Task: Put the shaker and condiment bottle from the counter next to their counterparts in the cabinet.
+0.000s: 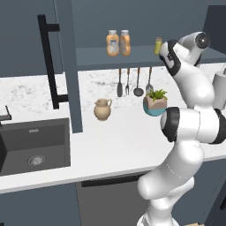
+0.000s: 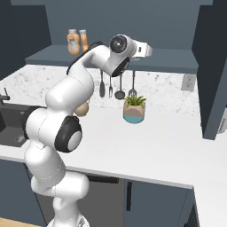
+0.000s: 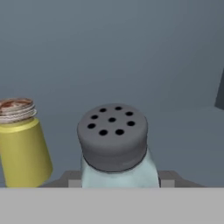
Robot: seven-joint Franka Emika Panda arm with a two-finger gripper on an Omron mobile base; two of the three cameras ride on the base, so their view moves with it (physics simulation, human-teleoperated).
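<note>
Jaws clamp squat blue-grey translucent shaker, upright | yellow dark-topped shaker just beside it, apart | over cabinet shelf

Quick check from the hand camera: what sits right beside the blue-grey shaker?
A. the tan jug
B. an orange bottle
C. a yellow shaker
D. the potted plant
C: in the hand view the yellow shaker stands close beside the blue-grey shaker.
</note>
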